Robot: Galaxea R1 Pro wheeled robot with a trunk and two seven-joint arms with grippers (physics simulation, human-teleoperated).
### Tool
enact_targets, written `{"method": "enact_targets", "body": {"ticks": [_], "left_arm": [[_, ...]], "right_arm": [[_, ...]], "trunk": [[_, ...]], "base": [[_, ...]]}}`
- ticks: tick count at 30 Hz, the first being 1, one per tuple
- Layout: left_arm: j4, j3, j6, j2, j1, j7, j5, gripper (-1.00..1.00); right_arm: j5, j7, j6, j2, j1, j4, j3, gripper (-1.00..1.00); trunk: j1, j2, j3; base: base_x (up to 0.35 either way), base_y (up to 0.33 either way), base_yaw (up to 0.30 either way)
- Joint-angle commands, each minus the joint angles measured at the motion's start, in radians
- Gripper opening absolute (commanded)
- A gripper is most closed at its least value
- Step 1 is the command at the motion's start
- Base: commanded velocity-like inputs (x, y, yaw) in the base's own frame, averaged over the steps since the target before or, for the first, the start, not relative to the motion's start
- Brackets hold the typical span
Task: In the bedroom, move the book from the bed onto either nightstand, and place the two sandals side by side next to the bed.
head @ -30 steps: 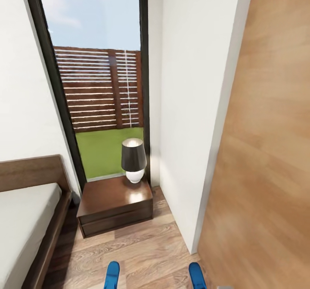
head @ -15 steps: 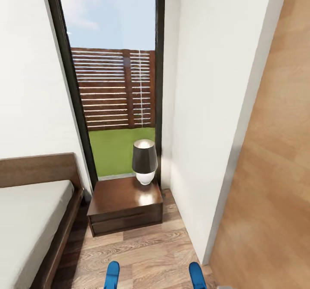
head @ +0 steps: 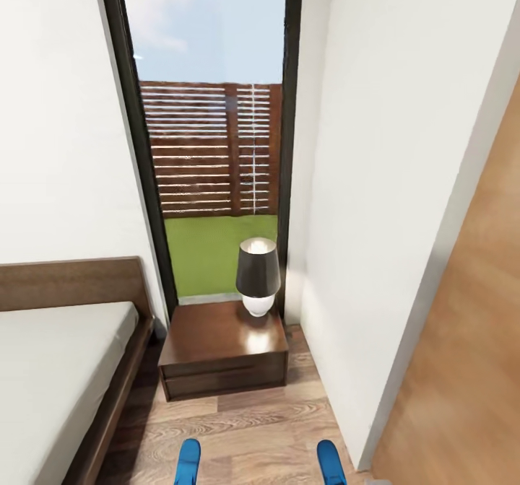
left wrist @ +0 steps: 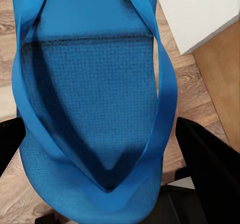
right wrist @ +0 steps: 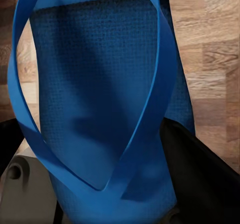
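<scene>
The left gripper (left wrist: 97, 149) clamps one blue sandal (left wrist: 90, 109) between its black fingers (left wrist: 210, 164); the right gripper (right wrist: 107, 159) likewise grips the second sandal (right wrist: 105, 94). Ahead of both stand the bed (head: 58, 369), the nightstand (head: 224, 351) and its table lamp (head: 258, 277). No legible lettering appears.

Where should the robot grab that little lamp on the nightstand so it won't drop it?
Probably the round white base of the lamp, under the wide dark shade, coming from the room side: the window is behind it and the wall is close beside it.
</scene>
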Motion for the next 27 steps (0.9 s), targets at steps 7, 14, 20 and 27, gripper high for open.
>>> {"method": "enact_targets", "body": {"ticks": [7,14,20,27], "left_arm": [[0.001,0.009,-0.004,0.000,0.000,-0.003,-0.008,-1.00],[0.001,0.009,-0.004,0.000,0.000,-0.003,-0.008,-1.00],[0.001,0.009,-0.004,0.000,0.000,-0.003,-0.008,-1.00],[0.001,0.009,-0.004,0.000,0.000,-0.003,-0.008,-1.00]], "right_arm": [[-0.011,0.006,-0.002,0.000,-0.001,0.003,0.008,-1.00],[-0.011,0.006,-0.002,0.000,-0.001,0.003,0.008,-1.00],[-0.011,0.006,-0.002,0.000,-0.001,0.003,0.008,-1.00],[-0.011,0.006,-0.003,0.000,-0.001,0.003,0.008,-1.00]], "trunk": [[0.001,-0.001,0.000],[0.001,-0.001,0.000],[0.001,-0.001,0.000],[0.001,-0.001,0.000]], "base": [[0.323,0.000,0.001],[0.323,0.000,0.000],[0.323,-0.006,0.000],[0.144,-0.028,0.098]]}}
